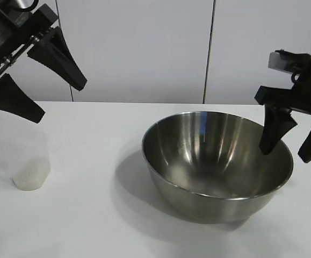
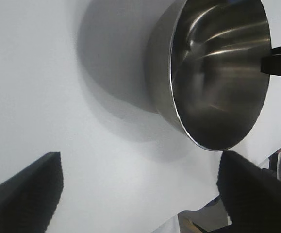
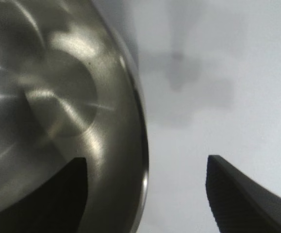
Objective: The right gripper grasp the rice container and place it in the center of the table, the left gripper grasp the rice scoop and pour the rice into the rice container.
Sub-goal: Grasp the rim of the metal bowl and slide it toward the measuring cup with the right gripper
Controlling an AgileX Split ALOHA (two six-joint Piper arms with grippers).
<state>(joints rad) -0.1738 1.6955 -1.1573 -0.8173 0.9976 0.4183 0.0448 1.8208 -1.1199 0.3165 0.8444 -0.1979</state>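
Right end effector straddling bowl rim; left end effector idle over scoop.

I log: rice container [image 1: 217, 166] on the white counter [image 1: 91, 215], right of centre. Right end effector [image 1: 289, 144] spread, one finger inside the rim at the container's right side, the other outside, gripping nothing. Rice scoop [image 1: 31, 161] stands far left, holding rice [image 1: 30, 177]. Left end effector [image 1: 40, 83] spread above it, apart from it.
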